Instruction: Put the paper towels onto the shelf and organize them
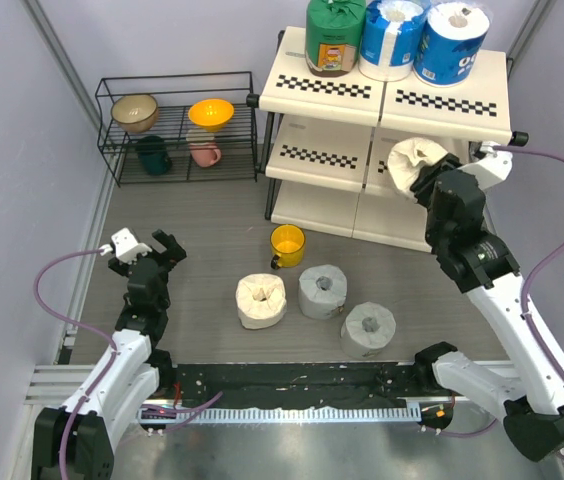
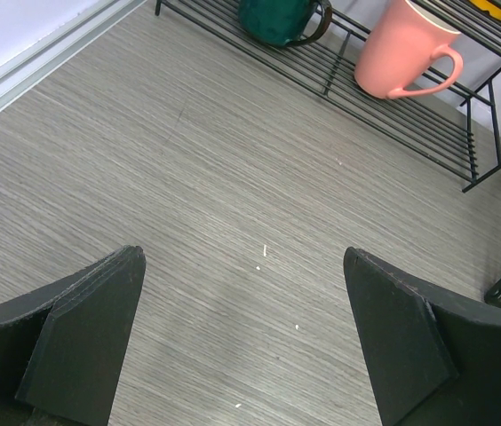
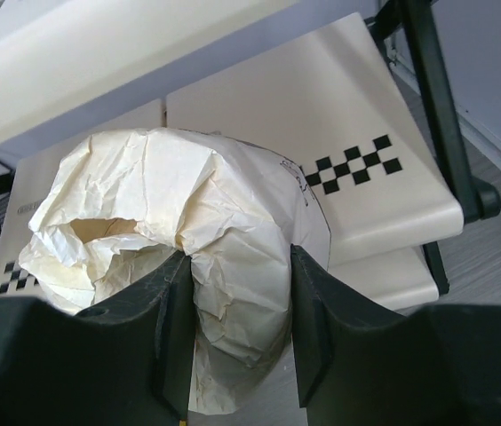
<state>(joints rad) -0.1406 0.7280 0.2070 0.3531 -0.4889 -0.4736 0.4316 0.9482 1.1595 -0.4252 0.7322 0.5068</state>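
So the left gripper (image 1: 149, 245) just hovers over bare tabletop near the left edge, jaws spread wide with nothing in them, and the real action is over on the right. The right gripper (image 3: 237, 262) is pinched on the crumpled wall of a cream roll (image 3: 170, 204), one finger inside the core, right at the front of the shelf (image 1: 327, 105) at its middle tier, right half. Can't tell if the roll touches the panel yet. My take is to push it well in under the top tier, set it flat before letting go, and tuck it toward the right end so more rolls fit beside it. That paper looks squishy, so easy on the squeeze.

As for containers, the low wire rack (image 1: 177, 80) in the far left corner has a tan bowl (image 1: 135, 112) and yellow bowl (image 1: 211, 113) up top, with a green mug (image 1: 152, 155) and pink mug (image 1: 203, 153) below. The yellow cup (image 1: 287, 243) mid-table looks empty. Just nearer than it sit another cream roll (image 1: 261, 300) and two grey rolls (image 1: 322, 291) (image 1: 368, 330), toward the near edge. The shelf's top tier carries a green roll (image 1: 335, 35) and two blue-and-white rolls (image 1: 392, 38) (image 1: 450, 42), standing side by side.
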